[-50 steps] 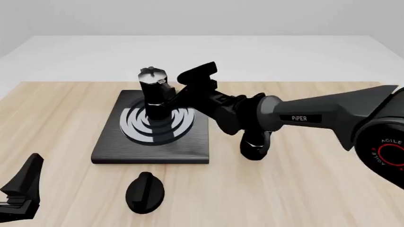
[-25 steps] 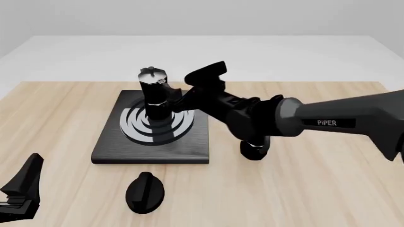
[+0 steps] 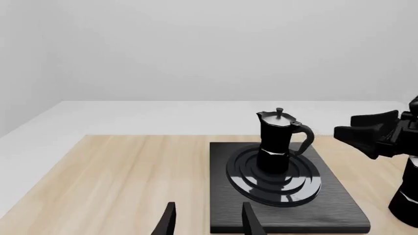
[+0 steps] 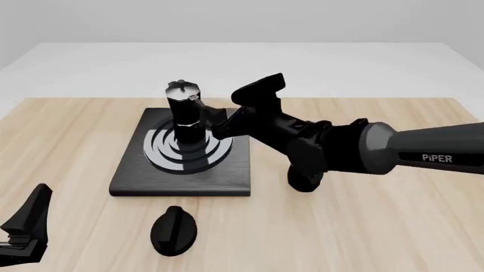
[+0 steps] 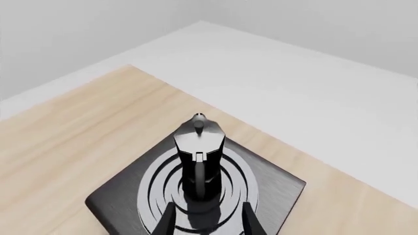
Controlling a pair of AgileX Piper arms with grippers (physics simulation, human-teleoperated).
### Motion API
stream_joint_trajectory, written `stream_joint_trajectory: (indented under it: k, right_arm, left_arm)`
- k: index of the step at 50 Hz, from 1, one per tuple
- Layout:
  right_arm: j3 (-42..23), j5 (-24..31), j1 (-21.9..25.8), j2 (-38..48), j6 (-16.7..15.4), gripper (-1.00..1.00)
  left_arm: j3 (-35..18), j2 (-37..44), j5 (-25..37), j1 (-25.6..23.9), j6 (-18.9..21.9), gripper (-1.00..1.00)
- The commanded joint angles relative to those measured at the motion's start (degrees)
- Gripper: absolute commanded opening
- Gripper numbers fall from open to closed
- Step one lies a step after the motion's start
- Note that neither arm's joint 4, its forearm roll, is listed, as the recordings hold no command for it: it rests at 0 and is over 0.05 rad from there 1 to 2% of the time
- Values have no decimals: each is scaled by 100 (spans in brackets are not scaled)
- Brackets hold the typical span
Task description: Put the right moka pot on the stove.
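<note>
Black moka pot (image 4: 183,113) stands upright on the stove (image 4: 128,175); right pincer (image 4: 225,120) just beside it, spread, empty.

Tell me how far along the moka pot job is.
Looks essentially done: the moka pot stands upright on the stove burner rings. The right gripper sits open just beside it, gripping nothing. The left gripper idles near the table edge. Only retreating remains.
</note>
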Motion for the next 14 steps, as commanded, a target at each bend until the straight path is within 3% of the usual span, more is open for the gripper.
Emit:
stream_joint_trajectory:
  k: [1,14]
  right_arm:
    - [378,3,13,-417,-47,100]
    - [1088,-271,-200,-1046,-20,100]
  left_arm:
    - [0,0,0,0,0,100]
    - [0,0,0,0,0,100]
